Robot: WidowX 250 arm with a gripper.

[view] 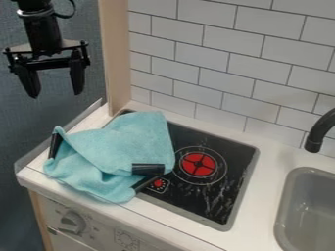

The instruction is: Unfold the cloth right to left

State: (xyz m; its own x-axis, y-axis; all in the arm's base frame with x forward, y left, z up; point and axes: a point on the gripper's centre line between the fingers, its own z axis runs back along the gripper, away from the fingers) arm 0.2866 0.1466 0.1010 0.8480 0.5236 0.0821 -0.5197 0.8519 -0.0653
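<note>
The gripper hangs at the upper left, in front of the dark wall and well above the counter's left end. Its two fingers are spread apart with nothing between them. Below and to the right of it, the light blue cloth lies folded and rumpled over the left part of the stove and the counter's left corner. Black strips show on the cloth, one at its left corner and others at its lower right edge. The gripper and the cloth are apart.
The black stove top with a red burner mark extends right of the cloth. A grey sink and a dark faucet stand at the right. A wooden post and tiled wall rise behind the counter.
</note>
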